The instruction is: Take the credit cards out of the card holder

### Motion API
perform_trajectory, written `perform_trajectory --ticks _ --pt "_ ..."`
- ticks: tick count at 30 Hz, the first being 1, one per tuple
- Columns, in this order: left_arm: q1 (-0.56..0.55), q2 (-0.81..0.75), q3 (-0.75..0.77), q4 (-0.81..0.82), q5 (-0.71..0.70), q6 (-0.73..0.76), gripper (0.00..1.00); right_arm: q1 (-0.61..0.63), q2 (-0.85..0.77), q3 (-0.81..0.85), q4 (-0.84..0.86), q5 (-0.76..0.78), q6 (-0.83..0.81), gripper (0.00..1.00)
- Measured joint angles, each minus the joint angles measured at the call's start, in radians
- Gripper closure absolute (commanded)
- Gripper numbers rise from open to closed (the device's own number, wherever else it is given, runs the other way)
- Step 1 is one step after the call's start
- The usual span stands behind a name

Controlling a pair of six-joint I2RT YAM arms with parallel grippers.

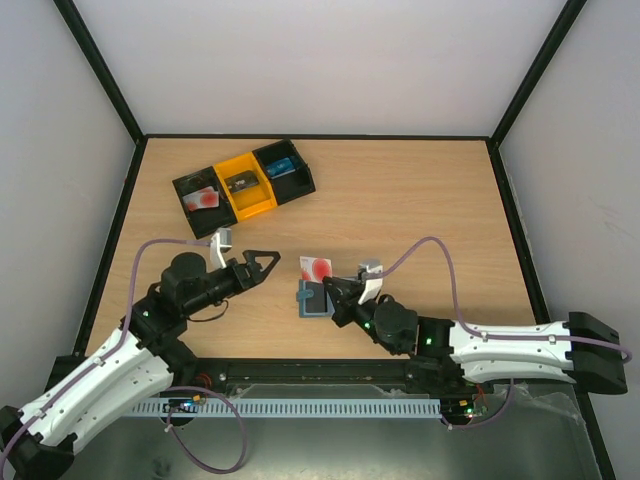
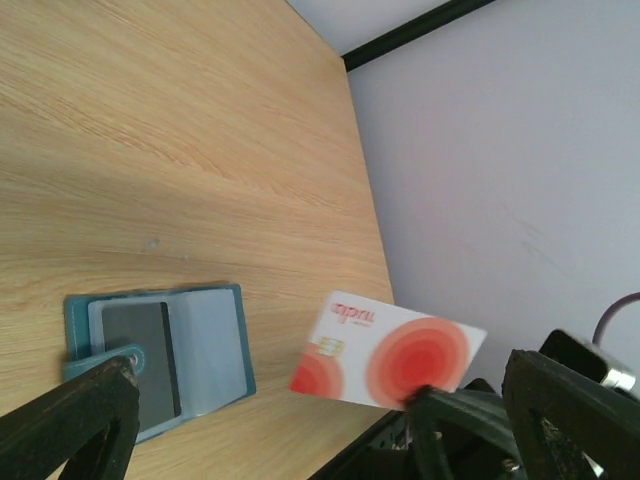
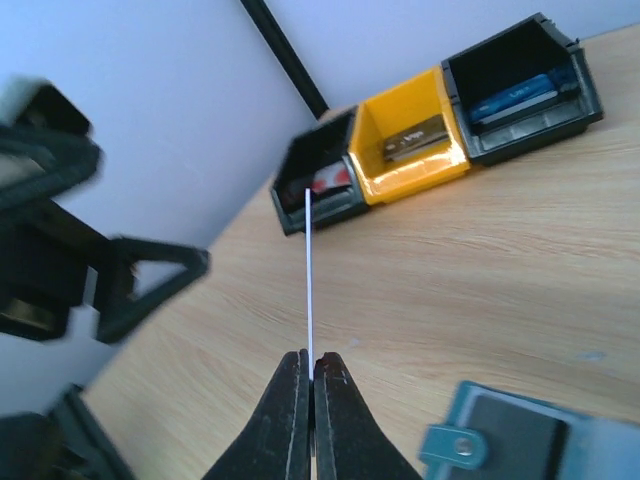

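Just right of the empty, wide-open left gripper [image 1: 266, 264] — a red card [image 1: 316, 268] pinched tight by the right gripper [image 1: 328, 288].

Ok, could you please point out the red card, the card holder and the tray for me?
red card [image 2: 400, 355]: left wrist view, its printed face.
card holder [image 2: 210, 340]: left wrist view, its lighter pocket panel.
tray [image 3: 415, 172]: right wrist view, yellow compartment's front wall.

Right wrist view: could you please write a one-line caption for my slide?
Right pincer shut on a card seen edge-on; the open card holder lies at lower right, a three-bin tray behind.
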Motion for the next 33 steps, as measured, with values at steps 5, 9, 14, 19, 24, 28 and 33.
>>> perform_trajectory --ticks 5,9,14,19,24,28,33 --pt "0.0 0.027 -0.012 0.045 0.072 0.018 0.06 -0.058 -0.051 -0.011 0.043 -0.077 0.173 0.98" --pt "0.0 0.03 -0.074 0.155 0.153 -0.023 0.2 -0.122 -0.047 -0.011 0.075 -0.178 0.307 0.98" --pt "-0.003 0.037 -0.098 0.244 0.205 -0.063 0.28 -0.141 -0.045 -0.027 0.159 -0.257 0.442 0.98" --pt "-0.01 0.041 -0.132 0.335 0.23 -0.1 0.38 -0.15 -0.043 -0.048 0.219 -0.297 0.519 0.98" --pt "-0.011 0.07 -0.172 0.405 0.249 -0.15 0.55 -0.152 -0.018 -0.051 0.283 -0.328 0.57 0.98" --pt "-0.013 0.111 -0.2 0.489 0.268 -0.198 0.93 -0.153 0.022 -0.068 0.33 -0.343 0.611 0.98" --pt "-0.014 0.129 -0.221 0.573 0.28 -0.245 0.97 -0.156 0.05 -0.087 0.341 -0.341 0.641 0.98"
